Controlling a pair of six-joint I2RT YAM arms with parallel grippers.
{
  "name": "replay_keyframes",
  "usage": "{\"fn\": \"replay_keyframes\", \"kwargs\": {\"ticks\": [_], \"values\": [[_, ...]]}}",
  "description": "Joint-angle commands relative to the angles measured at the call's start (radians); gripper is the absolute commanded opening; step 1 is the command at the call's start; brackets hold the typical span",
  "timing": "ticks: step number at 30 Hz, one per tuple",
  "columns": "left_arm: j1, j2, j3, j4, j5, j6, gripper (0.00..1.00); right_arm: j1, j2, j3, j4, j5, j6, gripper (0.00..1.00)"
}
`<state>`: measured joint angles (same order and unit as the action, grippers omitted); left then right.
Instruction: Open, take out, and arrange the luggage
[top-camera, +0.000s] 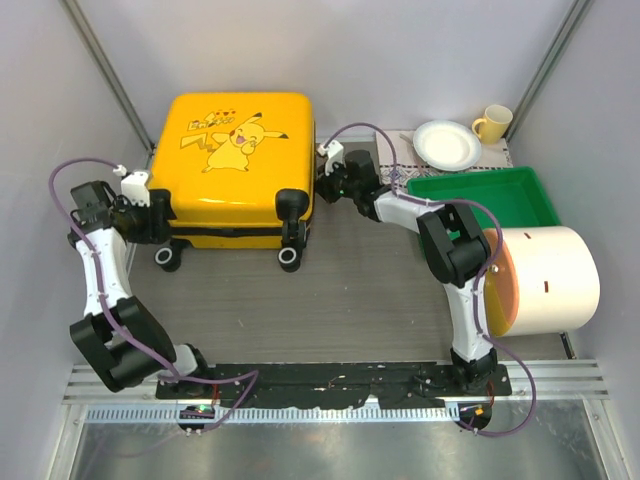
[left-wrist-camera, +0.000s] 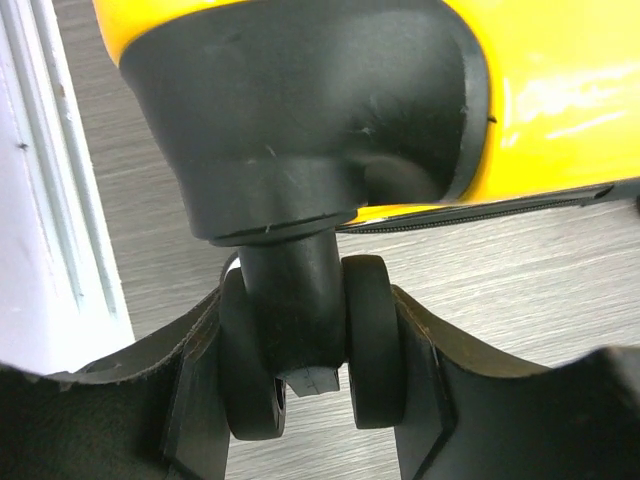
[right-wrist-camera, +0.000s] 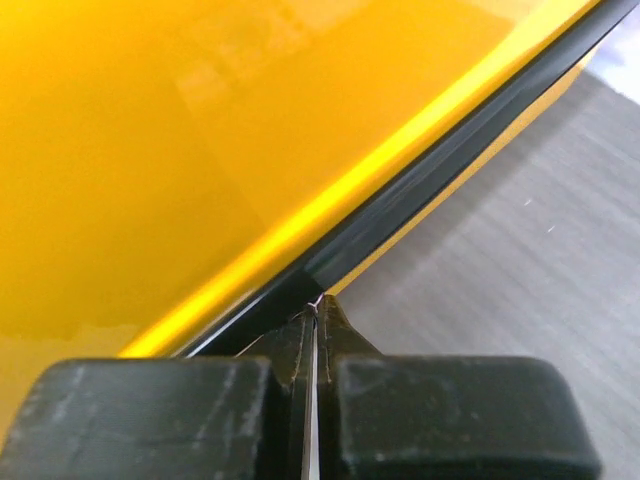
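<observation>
The yellow luggage (top-camera: 235, 150) with the Pikachu print lies flat and closed at the back left of the table, wheels toward me. My left gripper (top-camera: 165, 218) is at its front left corner. In the left wrist view my left gripper (left-wrist-camera: 312, 330) is shut on a black twin caster wheel (left-wrist-camera: 375, 340) under the yellow shell (left-wrist-camera: 560, 90). My right gripper (top-camera: 325, 185) is at the case's right side. In the right wrist view my right gripper (right-wrist-camera: 315, 310) is shut on a thin silver zipper pull at the black zipper trim (right-wrist-camera: 430, 170).
A green tray (top-camera: 480, 195) stands right of the case, with a large cream cylinder (top-camera: 545, 280) with an orange end in front of it. A white plate (top-camera: 447, 145) and a yellow mug (top-camera: 493, 123) sit at the back right. Walls close in on both sides.
</observation>
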<state>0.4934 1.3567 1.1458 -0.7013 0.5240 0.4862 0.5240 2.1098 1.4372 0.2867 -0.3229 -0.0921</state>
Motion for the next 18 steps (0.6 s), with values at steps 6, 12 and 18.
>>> {"fn": "replay_keyframes", "kwargs": {"ticks": [6, 12, 18], "values": [[-0.044, 0.058, -0.005, 0.111, 0.148, -0.222, 0.00, -0.085, -0.002, 0.088, 0.092, -0.232, -0.110, 0.01], [-0.050, 0.052, 0.000, 0.135, 0.160, -0.311, 0.00, -0.075, -0.135, -0.158, 0.072, -0.338, -0.198, 0.01], [-0.075, -0.036, -0.093, 0.152, 0.142, -0.382, 0.00, -0.012, -0.165, -0.230, 0.161, -0.276, -0.094, 0.01]]}}
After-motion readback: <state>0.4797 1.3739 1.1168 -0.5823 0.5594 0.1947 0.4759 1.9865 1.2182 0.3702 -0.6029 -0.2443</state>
